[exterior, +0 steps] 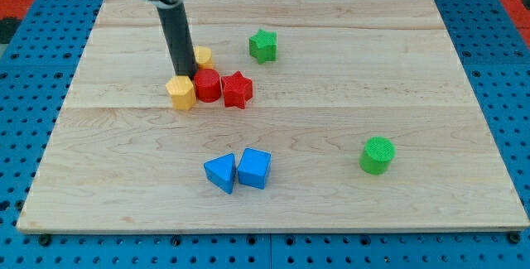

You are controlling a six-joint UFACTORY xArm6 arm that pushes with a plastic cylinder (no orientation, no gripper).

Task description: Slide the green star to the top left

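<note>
The green star (263, 45) lies on the wooden board (273, 112) in its upper middle part. My tip (184, 77) is to the star's left and a little lower. It stands just behind a yellow hexagonal block (181, 93) and beside a red cylinder (207, 85). A second yellow block (202, 55) shows partly behind the rod. A red star (237, 89) touches the red cylinder on the view's right.
Two blue blocks (220, 172) (254, 168) sit side by side near the view's bottom centre. A green cylinder (377, 155) stands at the lower right. The board lies on a blue pegboard surface (33, 70).
</note>
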